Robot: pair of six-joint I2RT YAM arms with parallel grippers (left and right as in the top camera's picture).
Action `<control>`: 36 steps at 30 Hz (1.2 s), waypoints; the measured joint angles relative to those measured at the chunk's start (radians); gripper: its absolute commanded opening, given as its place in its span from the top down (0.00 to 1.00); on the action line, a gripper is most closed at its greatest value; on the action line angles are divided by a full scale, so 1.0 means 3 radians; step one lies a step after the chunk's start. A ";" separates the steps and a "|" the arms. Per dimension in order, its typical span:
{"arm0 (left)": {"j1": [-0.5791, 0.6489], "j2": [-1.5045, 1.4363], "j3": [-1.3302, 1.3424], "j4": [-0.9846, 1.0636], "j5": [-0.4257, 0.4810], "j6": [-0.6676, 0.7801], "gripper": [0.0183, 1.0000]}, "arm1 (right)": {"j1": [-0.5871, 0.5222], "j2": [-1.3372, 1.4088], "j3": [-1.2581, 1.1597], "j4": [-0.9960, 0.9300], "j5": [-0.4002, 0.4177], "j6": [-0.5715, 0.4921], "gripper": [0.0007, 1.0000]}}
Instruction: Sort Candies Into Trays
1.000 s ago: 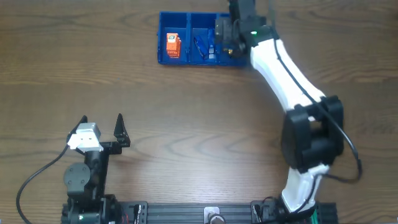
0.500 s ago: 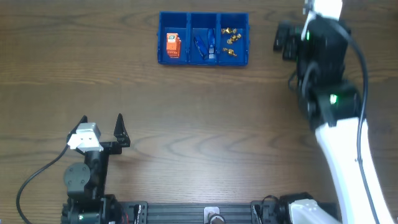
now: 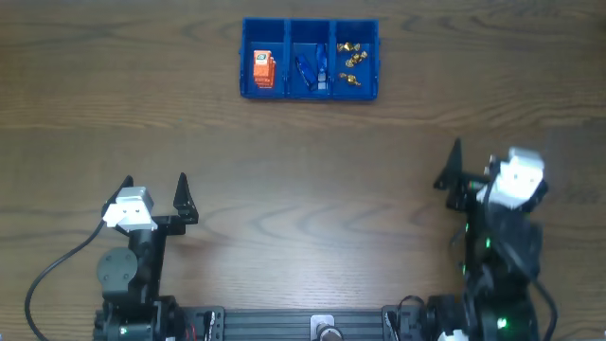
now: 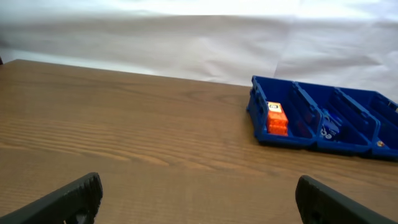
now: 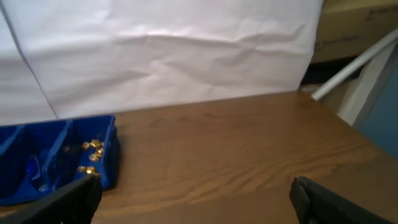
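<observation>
A blue three-compartment tray (image 3: 311, 90) lies at the far middle of the wooden table. Its left bin holds an orange candy (image 3: 263, 68), its middle bin blue candies (image 3: 311, 71), and its right bin several gold candies (image 3: 351, 59). My left gripper (image 3: 156, 194) stands open near the table's front left, with nothing between its fingers. In the left wrist view the tray (image 4: 311, 140) and orange candy (image 4: 277, 118) lie far ahead of the left gripper (image 4: 198, 183). My right gripper (image 3: 483, 172) is open and empty at the front right. Its wrist view has the gold candies (image 5: 90, 149) well beyond the right gripper (image 5: 194, 183).
White paper (image 5: 161, 56) hangs behind the table's far edge. A cardboard box (image 5: 357, 28) and a white pipe (image 5: 354, 68) stand off the table's far right. Bare wood (image 3: 312, 189) stretches between the grippers and the tray.
My right arm has drawn back from over the tray's right bin to the front right of the table, uncovering the gold candies there. The left arm has not moved.
</observation>
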 measured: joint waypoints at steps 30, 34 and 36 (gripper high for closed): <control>0.0000 0.0001 0.0000 0.0000 0.0001 0.0001 0.00 | -0.0191 -0.1236 -0.1597 0.0641 -0.0374 -0.0167 0.00; 0.0000 0.0000 0.0000 0.0000 0.0001 0.0001 0.00 | -0.0197 -0.1236 -0.1597 0.0641 -0.0380 -0.0167 0.00; 0.0000 0.0000 0.0000 0.0000 0.0001 0.0001 0.00 | -0.0197 -0.1236 -0.1597 0.0641 -0.0383 -0.0167 0.00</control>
